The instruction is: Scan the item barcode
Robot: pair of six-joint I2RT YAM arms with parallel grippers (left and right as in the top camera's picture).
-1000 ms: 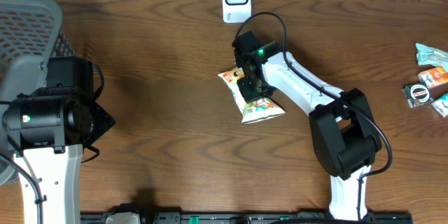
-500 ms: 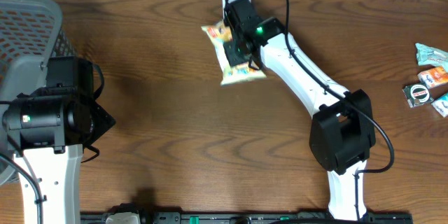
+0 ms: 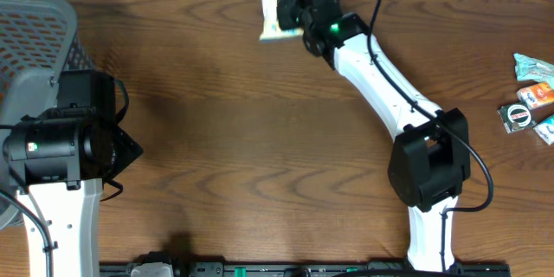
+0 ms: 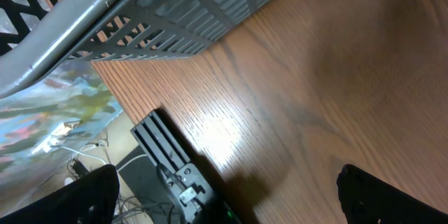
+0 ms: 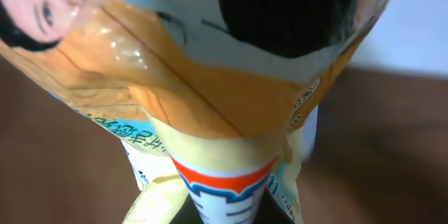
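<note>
Right gripper (image 3: 296,10) clamped tight on the snack bag (image 3: 275,4), holding it up at the table's (image 3: 225,138) far edge, likely to face its barcode toward a scanner I can't see; left gripper (image 4: 227,189) wide open, empty, idle by the basket (image 4: 175,14).

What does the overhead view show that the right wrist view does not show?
Only the overhead view shows the grey basket, the left arm and the small packets at the far right. Only the right wrist view shows the print close up: a face and an orange band. Both show the snack packet that the right gripper holds.
</note>
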